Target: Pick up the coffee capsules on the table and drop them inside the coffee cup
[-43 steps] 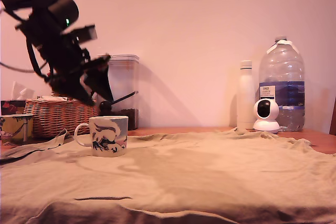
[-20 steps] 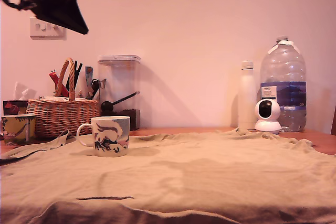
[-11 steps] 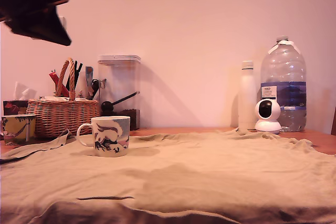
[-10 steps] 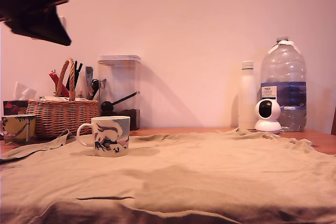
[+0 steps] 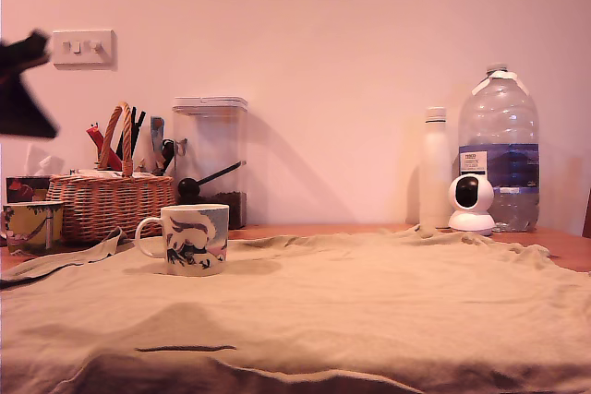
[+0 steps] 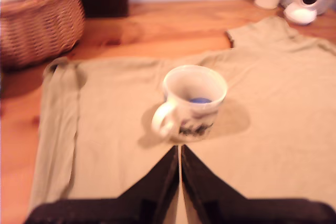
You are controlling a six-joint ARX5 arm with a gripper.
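Observation:
The white coffee cup with its blue and dark swirl design stands on the tan cloth over the table, at the exterior view's left. In the wrist view the coffee cup is seen from above, and a blue coffee capsule lies inside it. My gripper is high above and well back from the cup, its two dark fingers pressed together with nothing between them. In the exterior view only a dark part of the gripper shows at the left edge.
A wicker basket with utensils, a small floral cup and a clear canister stand behind the mug. At the exterior view's right are a white bottle, a small white camera and a large water bottle.
My arm has risen from above the mug and swung away to the exterior view's left, now almost out of that view. The mug and cloth have not moved.

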